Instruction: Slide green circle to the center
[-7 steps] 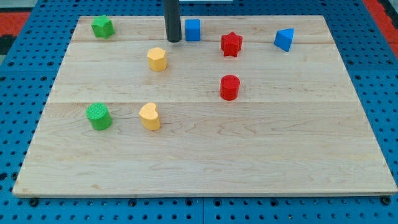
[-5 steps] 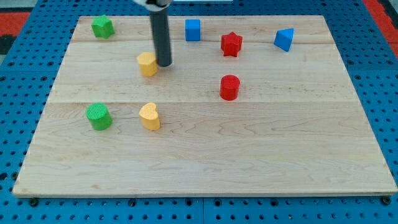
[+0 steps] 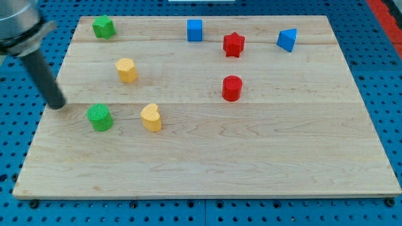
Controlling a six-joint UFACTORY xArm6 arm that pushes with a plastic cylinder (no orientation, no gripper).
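Note:
The green circle point(image 3: 99, 117) is a short green cylinder at the board's lower left. My tip point(image 3: 58, 105) rests on the board at its left edge, to the left of and slightly above the green circle, with a gap between them. The rod leans up toward the view's top left. A yellow heart point(image 3: 151, 117) lies just right of the green circle.
A yellow hexagon-like block point(image 3: 126, 69) lies above the circle. A green block point(image 3: 103, 26) sits at the top left corner. A blue cube point(image 3: 195, 29), a red star point(image 3: 233, 44) and a blue triangular block point(image 3: 287, 39) line the top. A red cylinder point(image 3: 232, 87) stands near the middle.
My tip swept from the top middle down and left to the board's left edge. On the way it pushed the upper yellow block left and slightly down.

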